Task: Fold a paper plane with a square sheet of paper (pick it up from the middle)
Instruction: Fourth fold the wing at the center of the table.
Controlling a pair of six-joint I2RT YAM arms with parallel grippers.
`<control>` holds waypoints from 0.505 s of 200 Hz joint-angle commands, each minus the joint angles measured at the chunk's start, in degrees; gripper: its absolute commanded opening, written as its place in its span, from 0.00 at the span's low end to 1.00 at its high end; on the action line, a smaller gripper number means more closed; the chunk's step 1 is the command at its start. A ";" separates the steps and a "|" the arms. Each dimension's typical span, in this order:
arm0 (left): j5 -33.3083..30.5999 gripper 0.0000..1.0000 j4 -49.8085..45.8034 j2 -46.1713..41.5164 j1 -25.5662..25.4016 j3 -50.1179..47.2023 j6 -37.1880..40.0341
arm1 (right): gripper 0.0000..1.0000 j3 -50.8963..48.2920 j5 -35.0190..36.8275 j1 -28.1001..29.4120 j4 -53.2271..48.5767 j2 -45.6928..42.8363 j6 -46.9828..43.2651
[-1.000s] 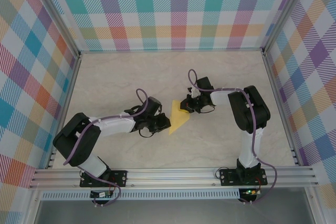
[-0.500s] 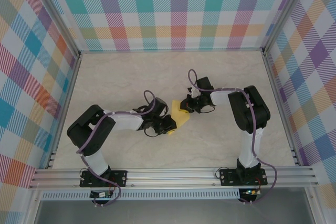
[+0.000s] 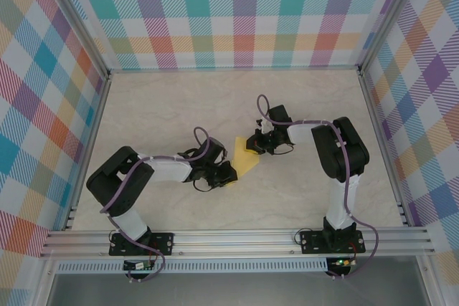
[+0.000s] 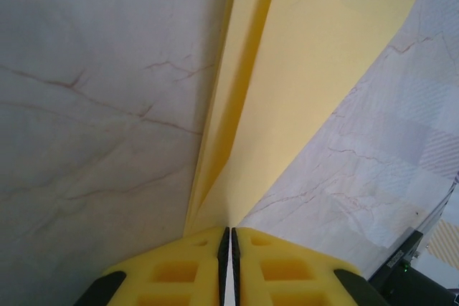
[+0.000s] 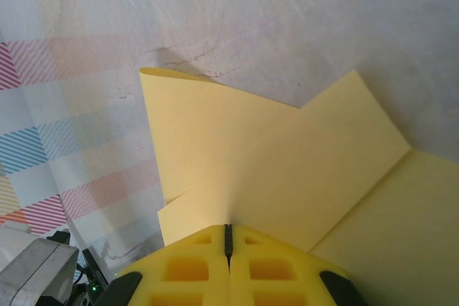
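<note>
The sheet of paper (image 3: 245, 161) is yellow and folded into a pointed shape with overlapping flaps, near the middle of the table. My left gripper (image 3: 229, 172) is at its lower tip. In the left wrist view, the folded layers (image 4: 315, 69) narrow down into my left gripper (image 4: 228, 238), whose jaws are slightly open at that tip. My right gripper (image 3: 252, 150) is at the paper's upper end. In the right wrist view, my right gripper (image 5: 228, 233) is shut on the near edge of the paper (image 5: 287, 163), whose far corner curls up off the table.
The marble-patterned table (image 3: 179, 105) is enclosed by checked walls (image 3: 229, 12) on three sides. An aluminium rail (image 3: 237, 240) runs along the near edge by the arm bases. The two arms reach toward each other at mid-table, close together.
My left gripper has come down onto the paper's lower tip, which it now covers. The right arm has stayed put.
</note>
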 commanded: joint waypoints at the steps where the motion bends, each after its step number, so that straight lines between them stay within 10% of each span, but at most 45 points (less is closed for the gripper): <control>1: -2.25 0.13 -10.27 -0.61 -0.57 -3.32 0.65 | 0.03 -2.13 10.16 -0.03 -5.44 4.91 -1.04; 101: -14.39 0.14 -11.92 -14.30 0.47 -4.94 -0.52 | 0.05 0.36 11.65 0.79 -9.81 3.71 -7.45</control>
